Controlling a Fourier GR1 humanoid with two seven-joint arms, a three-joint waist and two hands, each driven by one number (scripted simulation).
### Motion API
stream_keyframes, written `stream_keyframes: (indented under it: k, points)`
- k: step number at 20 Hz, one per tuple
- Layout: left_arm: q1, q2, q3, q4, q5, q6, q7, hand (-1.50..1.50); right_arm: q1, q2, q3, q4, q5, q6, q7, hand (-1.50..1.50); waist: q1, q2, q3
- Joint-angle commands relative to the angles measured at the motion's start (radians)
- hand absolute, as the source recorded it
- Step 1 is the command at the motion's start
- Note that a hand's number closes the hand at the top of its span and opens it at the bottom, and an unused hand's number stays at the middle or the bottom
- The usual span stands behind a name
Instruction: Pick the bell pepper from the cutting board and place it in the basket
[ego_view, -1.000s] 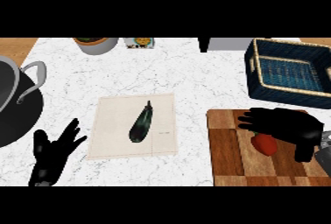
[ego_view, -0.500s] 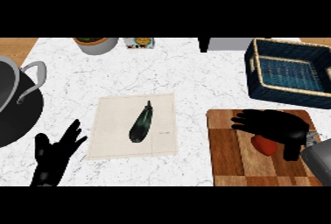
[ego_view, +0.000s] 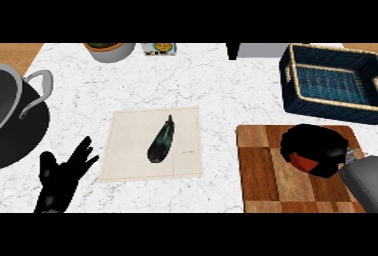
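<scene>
Right hand is curling its fingers round the red pepper on the board; the grasp step looks under way. Next it needs lifting toward the basket. Left hand is resting open.

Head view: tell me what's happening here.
The right robot hand is curled over the red bell pepper on the wooden cutting board. The basket sits beyond the board. The left robot hand rests open at lower left, beside a mat holding an eggplant.
</scene>
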Motion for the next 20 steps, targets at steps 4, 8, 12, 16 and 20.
stream_keyframes:
  k: [4,8,12,16,20]
  points:
    - [-0.001,-0.036,-0.002,0.089,-0.032,0.004,0.007,0.00,-0.005,0.058,0.006,0.006,0.081,-0.058,-0.004,1.50,-0.004,0.007,-0.010]
    - [0.056,-0.061,-0.024,0.062,-0.043,0.017,-0.023,0.00,0.014,0.149,-0.074,-0.035,0.051,0.065,0.262,1.50,-0.021,-0.001,-0.013]
    - [0.058,-0.006,0.037,0.036,-0.010,0.007,0.011,0.00,0.031,0.302,-0.226,0.026,0.014,0.127,0.623,1.50,-0.058,-0.006,-0.016]
    - [0.079,-0.006,0.022,0.005,-0.021,0.009,0.029,0.00,-0.019,0.487,-0.264,-0.103,0.050,0.119,0.935,1.50,-0.041,-0.012,-0.013]
    - [0.068,-0.008,0.025,0.015,-0.007,-0.009,0.023,0.00,-0.043,0.595,-0.317,-0.267,-0.109,0.060,1.097,1.50,-0.040,-0.011,-0.010]
